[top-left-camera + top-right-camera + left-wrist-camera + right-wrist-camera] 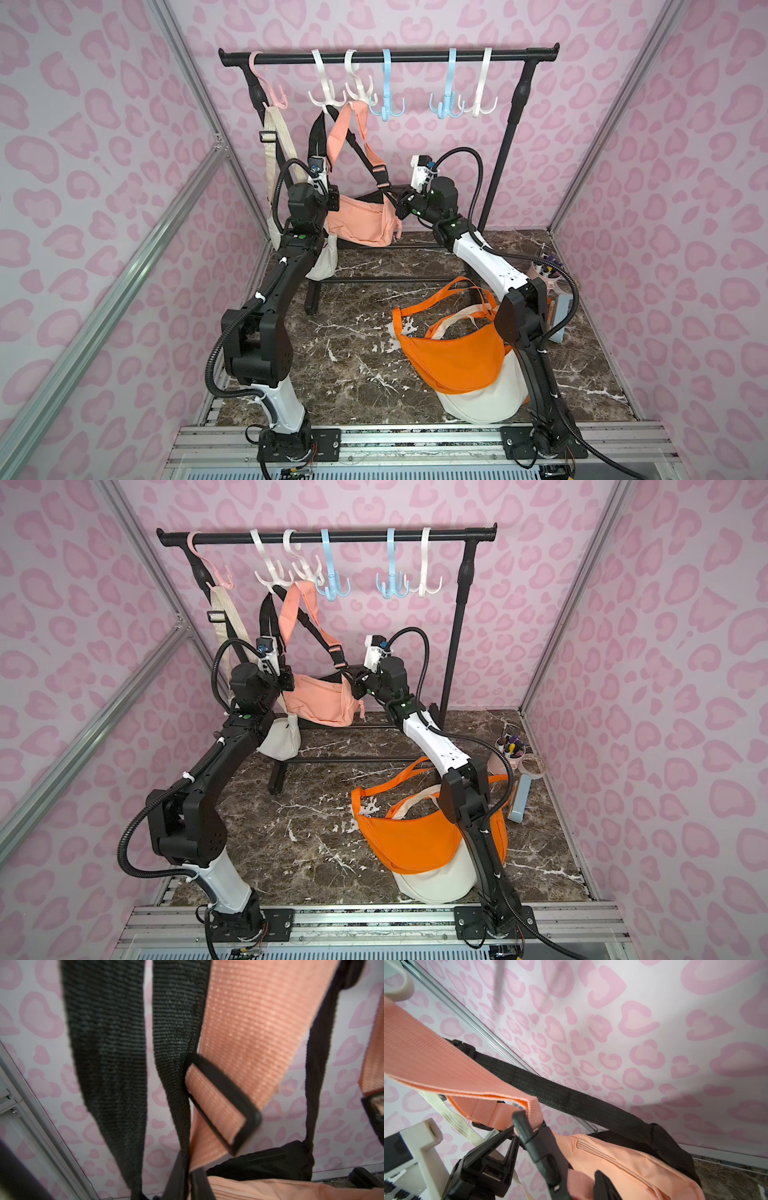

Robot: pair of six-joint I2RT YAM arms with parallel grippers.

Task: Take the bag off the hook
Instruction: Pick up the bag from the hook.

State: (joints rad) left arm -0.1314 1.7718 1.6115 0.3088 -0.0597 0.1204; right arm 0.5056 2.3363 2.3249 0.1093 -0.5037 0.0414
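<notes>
Fingers (490,1147) of my left gripper (333,199) are pressed together into one sharp point. That point sits at the low end of the peach strap (353,124). I cannot see for sure what is pinched there.

My right gripper (401,205) is at the other end of the peach bag (361,222). Its fingers (537,1151) stand on both sides of the little strap tab there. I cannot tell if they squeeze it or only sit close.

The peach bag hangs in the air between my two grippers. Its strap goes up and loops over a white hook (357,89) on the black rail (415,56). So the bag is on the hook, not off it yet.

A black bag (675,1147) hangs right behind the peach bag and touches it. Its black strap (104,1043) goes up to the next white hook (326,95), just beside the first one.

A cream bag (322,266) hangs from the pink hook (275,99), behind my left arm.

Down on the dark marble table (353,353), an orange bag (453,357) lies on top of a white bag (482,403). Both are close to my right arm.
</notes>
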